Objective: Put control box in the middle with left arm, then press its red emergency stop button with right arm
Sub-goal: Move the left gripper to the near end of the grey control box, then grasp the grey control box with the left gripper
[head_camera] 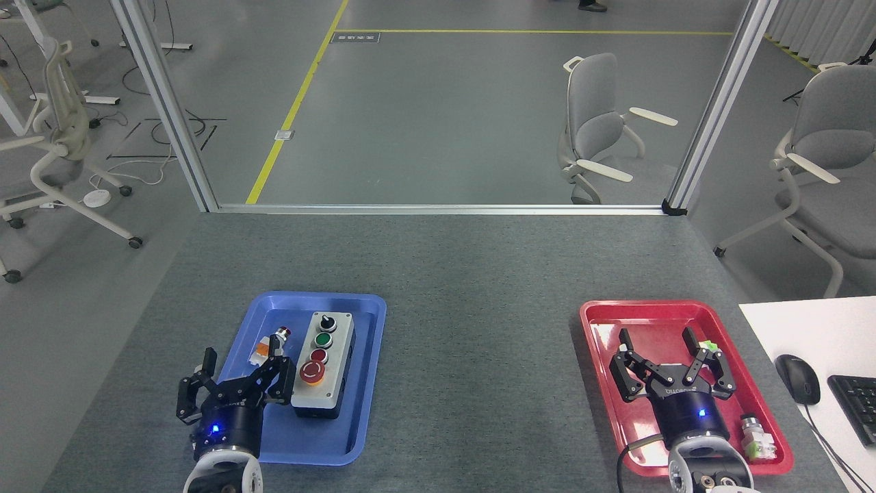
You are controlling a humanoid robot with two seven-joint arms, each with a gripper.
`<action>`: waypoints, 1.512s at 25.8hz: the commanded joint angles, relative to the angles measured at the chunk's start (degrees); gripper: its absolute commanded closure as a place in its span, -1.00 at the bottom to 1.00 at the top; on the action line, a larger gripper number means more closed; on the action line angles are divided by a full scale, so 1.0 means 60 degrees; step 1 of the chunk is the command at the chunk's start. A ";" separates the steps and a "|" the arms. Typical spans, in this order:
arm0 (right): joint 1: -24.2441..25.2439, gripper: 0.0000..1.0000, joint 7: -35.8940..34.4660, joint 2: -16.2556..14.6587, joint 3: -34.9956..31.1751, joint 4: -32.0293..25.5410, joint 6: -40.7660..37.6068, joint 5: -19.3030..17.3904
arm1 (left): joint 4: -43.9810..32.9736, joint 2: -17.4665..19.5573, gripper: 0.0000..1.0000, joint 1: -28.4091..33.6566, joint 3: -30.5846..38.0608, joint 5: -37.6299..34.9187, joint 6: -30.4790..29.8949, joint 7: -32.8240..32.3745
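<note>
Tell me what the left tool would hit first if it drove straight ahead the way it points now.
Probably the small orange-and-white switch in the blue tray. The open left tool points forward, slightly right; the control box sits just right of that line. Height is unclear, so it may pass over.

A grey speckled bench (479,274) fronts an open workshop floor (445,116) of smooth grey, crossed by yellow lines (294,109). Two aluminium posts (164,103) rise from the bench's far corners. A pale swivel chair (595,130) stands alone beyond; others sit at the left (55,144) and right (821,157) edges. Loose cables (171,130) trail on the floor at left. A white desk (814,342) holds a mouse (798,378) and keyboard (855,405).
</note>
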 commanded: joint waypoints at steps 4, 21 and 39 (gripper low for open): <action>0.0000 -0.99 0.0000 -0.0036 -0.0003 0.0006 0.0000 0.0000 | -0.0083 -0.0025 -0.98 0.0056 0.0000 0.0075 0.0047 0.0109; 0.0000 -0.99 0.0015 0.0037 0.0026 0.0006 -0.0015 0.0000 | -0.1153 -0.0128 -0.98 0.1667 -0.1069 -0.0613 0.0311 0.0577; 0.0015 -0.99 0.0015 0.0008 0.0026 0.0006 -0.0015 0.0000 | 0.1835 -0.0728 -0.98 0.0408 -0.2739 -0.1493 0.2816 0.0343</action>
